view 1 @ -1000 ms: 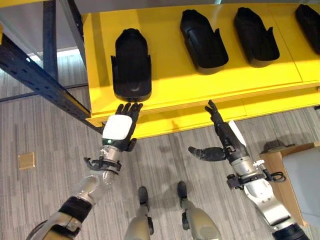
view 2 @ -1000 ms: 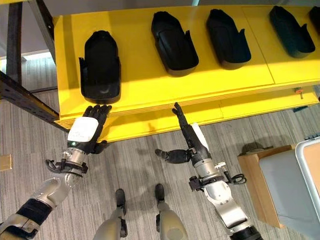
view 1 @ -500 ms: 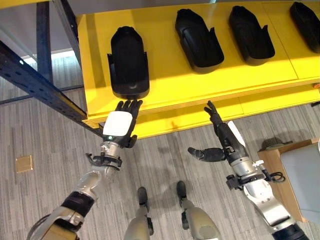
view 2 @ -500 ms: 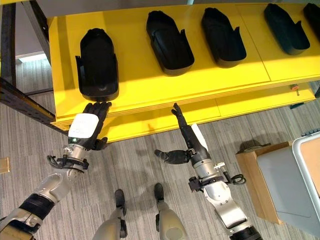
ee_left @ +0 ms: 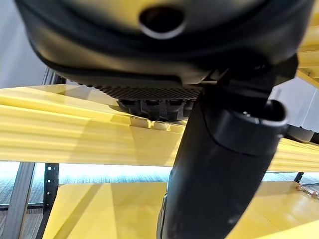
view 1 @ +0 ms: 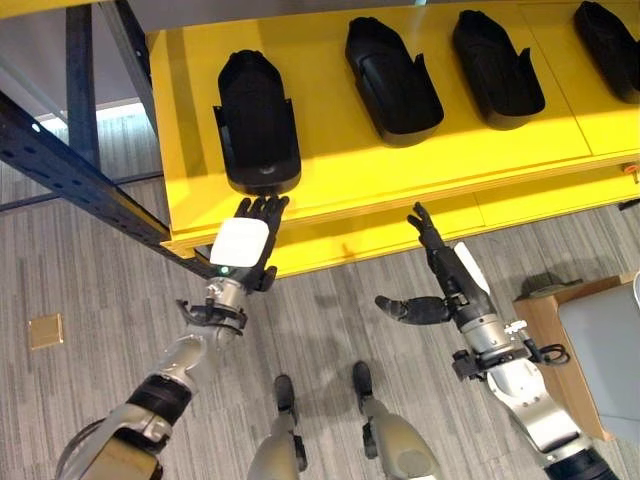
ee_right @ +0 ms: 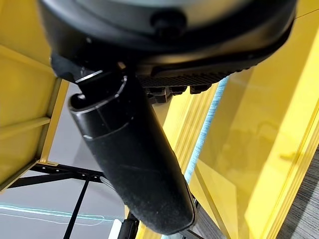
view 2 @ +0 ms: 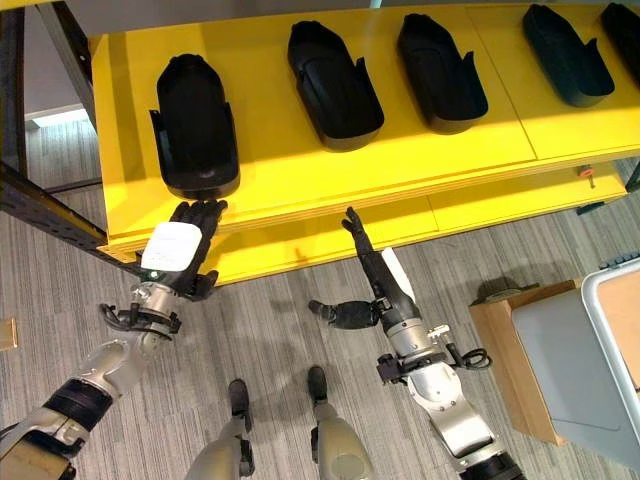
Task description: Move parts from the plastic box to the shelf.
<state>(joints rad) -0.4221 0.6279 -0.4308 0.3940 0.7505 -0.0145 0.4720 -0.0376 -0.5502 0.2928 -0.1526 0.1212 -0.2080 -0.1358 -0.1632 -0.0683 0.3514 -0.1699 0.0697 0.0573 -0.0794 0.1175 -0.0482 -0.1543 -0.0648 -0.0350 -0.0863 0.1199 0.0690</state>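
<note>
The right hand point(view 1: 447, 270) hangs over the floor just short of the yellow shelf point(view 1: 340, 170), fingers straight and reaching toward the shelf's front edge, thumb stuck out to the side, holding nothing. The left hand point(view 1: 245, 245) sits at the front edge near the shelf's left end, fingers straight and relaxed, their tips at or just touching the near end of the leftmost black part point(view 1: 258, 122); contact is hard to confirm. Farther back on the shelf lie at least four more black parts point(view 1: 393, 82), in a row toward its right end. A grey plastic box point(view 2: 585, 350) rests on a wooden stand point(view 2: 515, 340) at the robot's right.
</note>
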